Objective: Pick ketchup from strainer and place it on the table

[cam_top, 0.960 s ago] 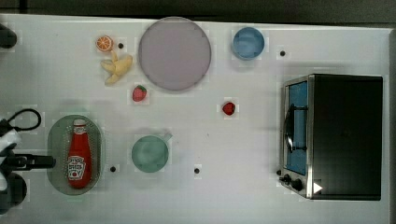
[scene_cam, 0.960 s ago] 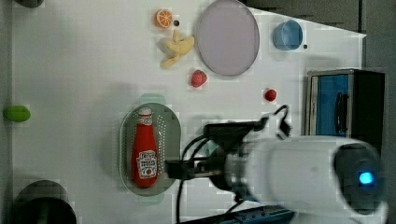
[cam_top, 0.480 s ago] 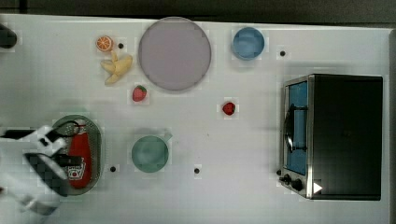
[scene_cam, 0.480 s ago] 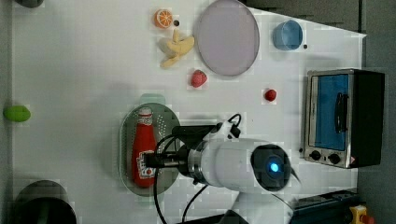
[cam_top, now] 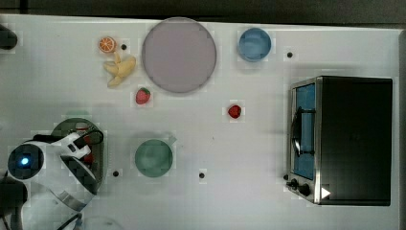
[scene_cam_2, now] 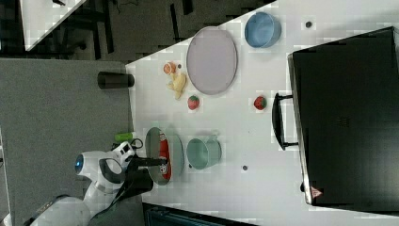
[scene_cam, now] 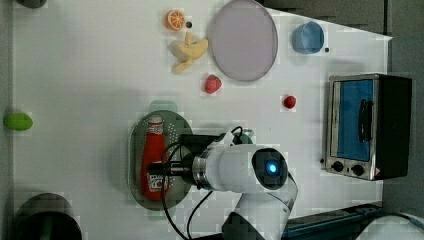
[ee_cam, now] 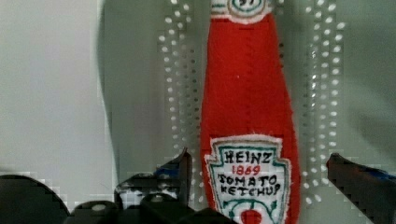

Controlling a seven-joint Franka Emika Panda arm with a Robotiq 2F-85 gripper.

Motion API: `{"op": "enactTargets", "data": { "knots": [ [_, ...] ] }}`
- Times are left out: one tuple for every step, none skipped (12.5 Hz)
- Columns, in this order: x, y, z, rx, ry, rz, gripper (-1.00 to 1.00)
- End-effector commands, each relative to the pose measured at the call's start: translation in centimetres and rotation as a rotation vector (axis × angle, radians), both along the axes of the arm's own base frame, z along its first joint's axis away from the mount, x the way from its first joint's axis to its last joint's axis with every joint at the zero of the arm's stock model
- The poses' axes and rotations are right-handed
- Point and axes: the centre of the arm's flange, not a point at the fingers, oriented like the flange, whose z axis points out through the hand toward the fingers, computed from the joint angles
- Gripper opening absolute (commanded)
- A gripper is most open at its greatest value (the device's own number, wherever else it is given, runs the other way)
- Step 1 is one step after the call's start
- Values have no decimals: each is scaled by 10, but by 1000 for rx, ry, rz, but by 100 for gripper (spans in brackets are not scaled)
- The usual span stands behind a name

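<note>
My jaws [ee_cam: 259, 175] stand wide, one finger [ee_cam: 180, 170] on each side of the ketchup [ee_cam: 247, 116] at its label, gripping nothing; the ketchup lies flat in the strainer [scene_cam: 175, 145] right beneath me, its white cap pointing away from my wrist; the strainer sits on the counter [scene_cam: 90, 75]; a green cup [cam_top: 153, 157] stands just beside the strainer; two strawberries [cam_top: 142, 96] lie farther off.

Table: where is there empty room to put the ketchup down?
On the table, bare patches lie between the green cup and the toaster oven, and left of the banana. Crowded: around the lilac plate.
</note>
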Motion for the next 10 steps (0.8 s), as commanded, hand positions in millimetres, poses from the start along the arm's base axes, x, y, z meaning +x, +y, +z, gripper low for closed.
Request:
{"op": "enactTargets", "data": {
  "knots": [
    [5,5,-10,8,2,-60,100],
    [6,5,-17,28,-3,-66,100],
    [7,5,-25,43,-3,-74,100],
    [6,4,-33,43,3,-77,100],
    [6,3,-38,34,5,-74,100],
    [5,3,-40,28,3,-71,100],
    [4,3,-41,26,4,-68,92],
    [3,7,-39,37,-5,-64,69],
    [3,9,-38,39,-8,-62,43],
    [3,9,-36,40,-12,-62,22]
  ]
}}
